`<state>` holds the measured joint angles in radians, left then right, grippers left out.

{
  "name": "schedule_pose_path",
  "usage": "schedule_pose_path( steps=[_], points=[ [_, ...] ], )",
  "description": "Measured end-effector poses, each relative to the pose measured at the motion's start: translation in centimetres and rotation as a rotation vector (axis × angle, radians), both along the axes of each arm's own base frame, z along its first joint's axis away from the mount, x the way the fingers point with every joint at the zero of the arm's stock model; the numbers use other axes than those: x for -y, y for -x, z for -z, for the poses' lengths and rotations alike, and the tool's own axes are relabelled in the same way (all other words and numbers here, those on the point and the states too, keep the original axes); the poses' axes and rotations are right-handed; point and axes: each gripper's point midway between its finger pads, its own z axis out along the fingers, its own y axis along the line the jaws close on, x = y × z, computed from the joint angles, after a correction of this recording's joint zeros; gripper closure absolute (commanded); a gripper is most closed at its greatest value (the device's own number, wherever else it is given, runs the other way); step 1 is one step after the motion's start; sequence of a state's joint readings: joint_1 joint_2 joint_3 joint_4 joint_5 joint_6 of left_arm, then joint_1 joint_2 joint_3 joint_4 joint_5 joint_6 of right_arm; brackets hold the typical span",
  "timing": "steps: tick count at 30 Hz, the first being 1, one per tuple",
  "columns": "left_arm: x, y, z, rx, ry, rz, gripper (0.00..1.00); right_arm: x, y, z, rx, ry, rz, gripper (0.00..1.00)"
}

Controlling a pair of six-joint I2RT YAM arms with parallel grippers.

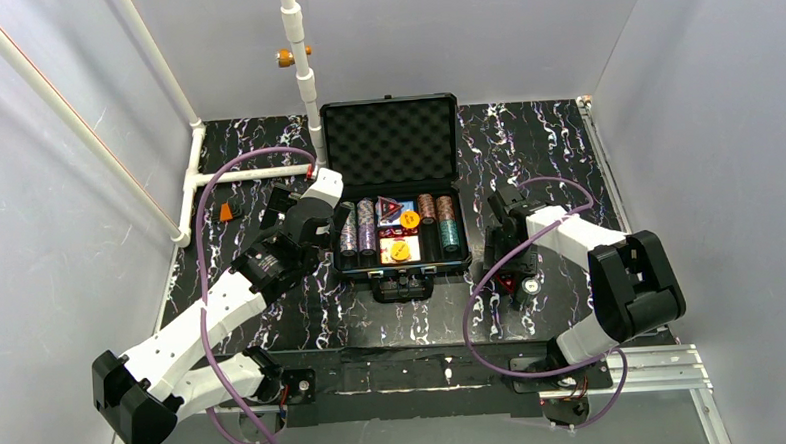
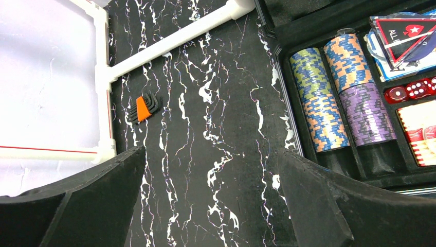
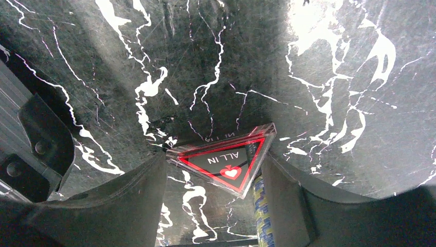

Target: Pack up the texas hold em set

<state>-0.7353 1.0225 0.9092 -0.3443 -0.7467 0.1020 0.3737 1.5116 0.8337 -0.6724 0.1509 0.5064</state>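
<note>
- L gripper (image 2: 211, 154): jaws wide apart, empty, over table (image 2: 216, 77) just left of case (image 1: 391, 142).
- R gripper (image 3: 213, 177): jaws open around ALL IN triangle (image 3: 226, 162), right of case.
- Case open, lid up, chip rows (image 2: 334, 98) inside.

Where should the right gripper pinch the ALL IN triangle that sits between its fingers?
Take the ALL IN triangle by its thin clear edges, coming from directly above, with the right gripper straddling it. It is a flat plaque, so only the rim offers purchase. Pinch near its wide side: the two slanted edges narrow to a point and would probably squeeze out of the pads.
</note>
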Motion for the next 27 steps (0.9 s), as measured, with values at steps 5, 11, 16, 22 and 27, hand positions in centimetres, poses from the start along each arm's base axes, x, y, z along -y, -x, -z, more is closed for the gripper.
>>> schedule_pose_path(
  steps=[5,11,16,22,27],
  points=[
    [0.0,0.0,0.0,0.000,0.000,0.000,0.01,-0.2,0.0,0.0,-0.001,0.002,-0.007,0.34],
    [0.0,0.0,0.0,0.000,-0.001,0.000,0.01,-0.4,-0.7,-0.2,-0.004,0.013,-0.017,0.35],
    [0.0,0.0,0.0,0.000,-0.001,0.001,0.01,-0.1,-1.2,-0.4,0.014,0.039,-0.022,0.35],
    [0.0,0.0,0.0,0.000,-0.001,0.001,0.01,0.2,-1.2,-1.1,0.020,0.059,-0.021,0.35],
    [0.0,0.0,0.0,0.000,-0.001,0.001,0.01,0.1,-1.9,-2.6,0.046,0.055,-0.019,0.36]
  ],
)
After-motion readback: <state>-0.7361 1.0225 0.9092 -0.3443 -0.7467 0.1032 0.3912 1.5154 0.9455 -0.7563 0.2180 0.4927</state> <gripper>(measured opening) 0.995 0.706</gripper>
